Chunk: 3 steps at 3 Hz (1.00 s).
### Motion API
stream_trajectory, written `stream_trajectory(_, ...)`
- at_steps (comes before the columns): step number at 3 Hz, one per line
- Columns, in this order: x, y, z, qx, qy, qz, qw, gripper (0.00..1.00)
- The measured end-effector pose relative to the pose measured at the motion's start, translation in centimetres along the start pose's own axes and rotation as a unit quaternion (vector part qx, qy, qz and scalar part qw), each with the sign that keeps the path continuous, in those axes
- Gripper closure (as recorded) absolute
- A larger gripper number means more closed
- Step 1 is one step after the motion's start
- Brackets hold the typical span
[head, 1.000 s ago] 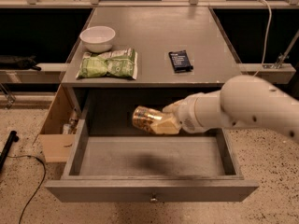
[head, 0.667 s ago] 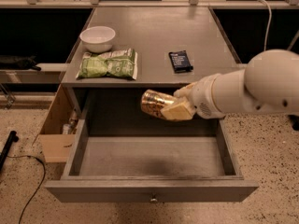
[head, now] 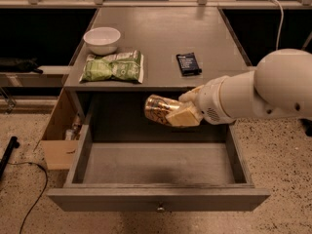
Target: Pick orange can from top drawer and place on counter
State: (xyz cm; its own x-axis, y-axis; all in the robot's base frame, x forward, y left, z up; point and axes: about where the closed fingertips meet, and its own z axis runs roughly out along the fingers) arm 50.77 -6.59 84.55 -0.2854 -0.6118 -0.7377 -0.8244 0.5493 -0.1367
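The arm (head: 243,99) is glossy white: a fat rounded shell towards the right, narrowing to a smooth cylinder. Two small dark dots, perhaps screws, sit low on the shell, and a patch of tiny holes marks the wrist. The gripper (head: 176,113), with cream, blocky fingers (head: 181,117), sits just below the counter's (head: 161,33) front edge, clamped on the orange can (head: 157,107).
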Motion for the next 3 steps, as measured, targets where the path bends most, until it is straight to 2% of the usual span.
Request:
stream_trajectory(1, 1.7, 0.1, 0.4, -0.007, 0.015, -0.010, 0.9998, 1.00)
stream_trajectory(2, 1.5, -0.5, 0.6, -0.007, 0.014, -0.022, 0.9996, 1.00)
stream_trajectory(3, 0.3, -1.4, 1.0, -0.014, 0.013, -0.037, 0.9991, 1.00)
